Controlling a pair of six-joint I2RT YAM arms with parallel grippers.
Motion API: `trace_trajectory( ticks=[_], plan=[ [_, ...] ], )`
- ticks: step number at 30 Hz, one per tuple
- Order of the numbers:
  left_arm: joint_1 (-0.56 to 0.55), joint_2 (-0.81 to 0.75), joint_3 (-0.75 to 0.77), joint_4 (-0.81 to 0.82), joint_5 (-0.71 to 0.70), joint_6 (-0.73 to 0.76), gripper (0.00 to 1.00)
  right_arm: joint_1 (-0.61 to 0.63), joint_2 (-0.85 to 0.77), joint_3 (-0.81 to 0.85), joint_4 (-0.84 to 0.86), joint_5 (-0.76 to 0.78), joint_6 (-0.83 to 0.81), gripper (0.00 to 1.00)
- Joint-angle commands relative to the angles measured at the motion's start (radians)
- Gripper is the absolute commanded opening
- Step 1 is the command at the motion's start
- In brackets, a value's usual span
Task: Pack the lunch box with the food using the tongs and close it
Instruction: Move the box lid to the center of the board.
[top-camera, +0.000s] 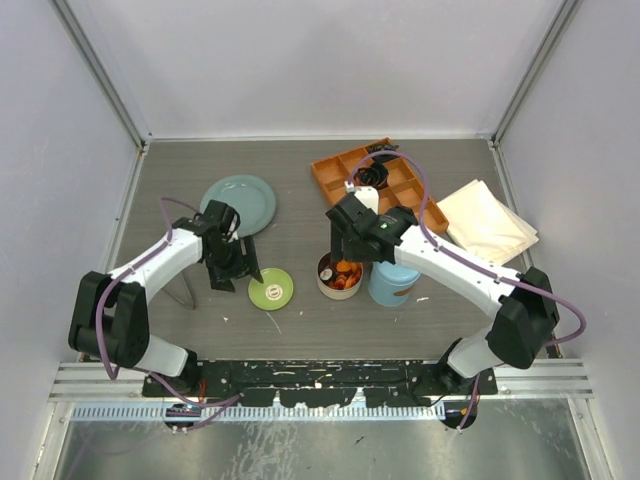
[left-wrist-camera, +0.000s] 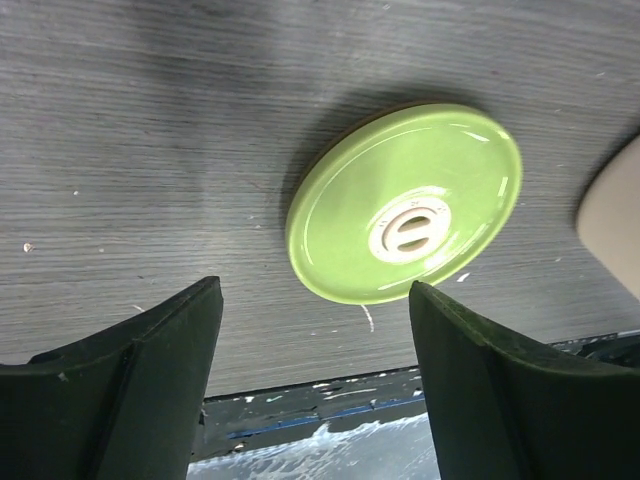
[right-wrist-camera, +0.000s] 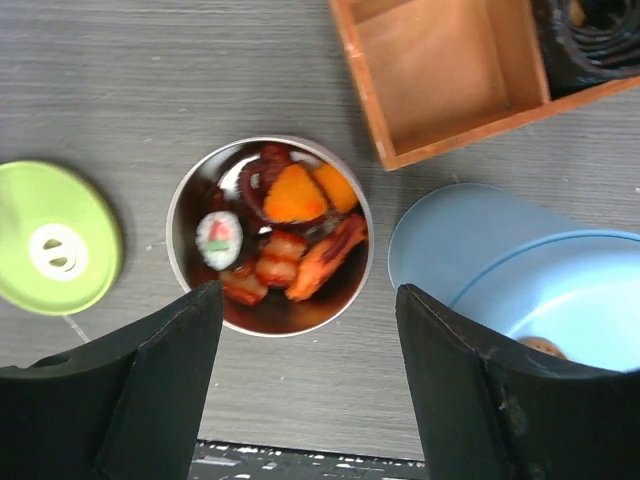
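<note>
The left pincer (left-wrist-camera: 315, 288) hangs spread and empty over the desk (left-wrist-camera: 150, 150). The green lid (left-wrist-camera: 403, 203) lies flat just ahead of it and a little to its right, between it and the steel tin (right-wrist-camera: 178, 215). The left arm is the nearer one. The right pincer (right-wrist-camera: 308, 292), also spread and empty, hovers over the tin, where the food (right-wrist-camera: 295, 195) sits. The light-blue cylinder (right-wrist-camera: 450, 235) beside it is cut off, and I cannot make out its lid or the tongs.

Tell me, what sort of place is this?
Likely a robot test booth: plain walls box in a grey table, a left arm and right arm are bolted at its edge, and a steel tin holds food.
</note>
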Motion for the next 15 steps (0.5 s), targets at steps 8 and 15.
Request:
trace_trajectory(
  ticks=[8,15],
  plan=[
    [0.002,0.061,-0.067,0.09,0.047,0.043,0.57,-0.159,-0.143,-0.134,-0.023,0.047,0.007,0.75],
    [-0.004,0.082,-0.11,0.117,-0.001,0.026,0.44,-0.227,-0.215,-0.163,0.003,0.013,-0.006,0.74]
  ],
)
